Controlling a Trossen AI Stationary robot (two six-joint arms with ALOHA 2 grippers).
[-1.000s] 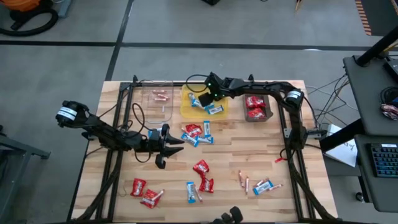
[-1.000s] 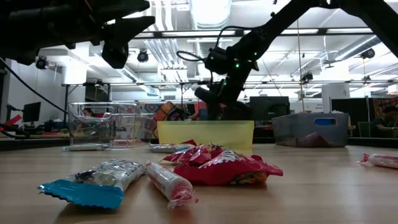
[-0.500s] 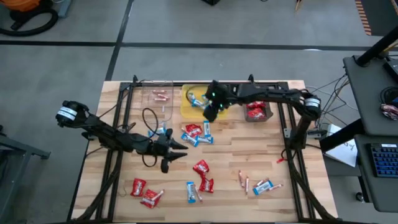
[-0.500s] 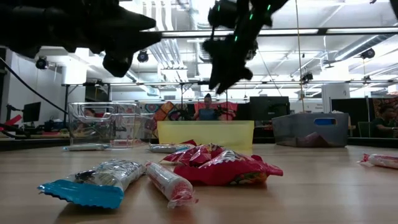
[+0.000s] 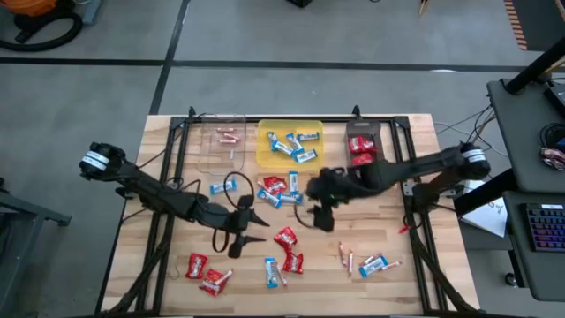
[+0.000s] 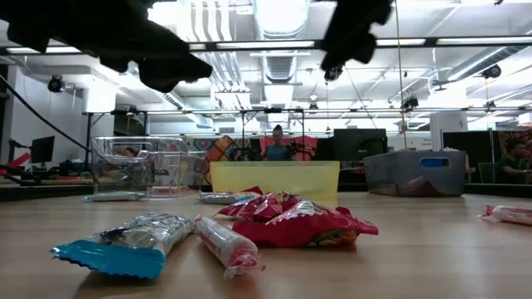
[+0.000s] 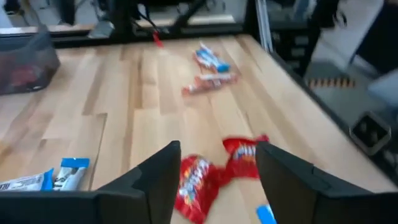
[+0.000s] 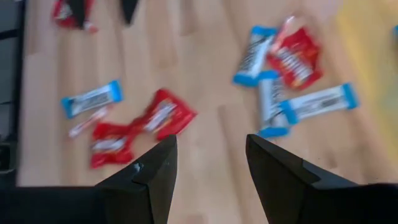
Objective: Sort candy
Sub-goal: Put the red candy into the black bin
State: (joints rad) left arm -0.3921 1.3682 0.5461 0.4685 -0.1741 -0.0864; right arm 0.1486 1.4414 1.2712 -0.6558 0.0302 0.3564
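Note:
Candy lies scattered on the wooden table: red packets (image 5: 288, 238), blue-and-white bars (image 5: 275, 273) and thin pinkish sticks (image 5: 346, 256). A mixed cluster (image 5: 277, 191) sits just in front of the yellow tray (image 5: 265, 157). My left gripper (image 5: 250, 233) hovers open just left of the middle red packets (image 7: 208, 177), which show beyond its fingers. My right gripper (image 5: 322, 219) hangs open above the table's middle, right of that cluster, over bare wood (image 8: 208, 158). Neither holds anything.
At the far edge stand three trays: a clear tray (image 5: 212, 150) with pinkish sticks, the yellow tray with blue bars, and a dark tray (image 5: 378, 152) with red packets. More red packets (image 5: 205, 273) lie near left; a bar and sticks (image 5: 374, 263) lie near right.
My right gripper has swung away from above the yellow tray toward the table's near edge and middle, rising and turning as it went. My left gripper has shifted a little toward the near edge and right, sinking and turning as it went, toward the middle red packets.

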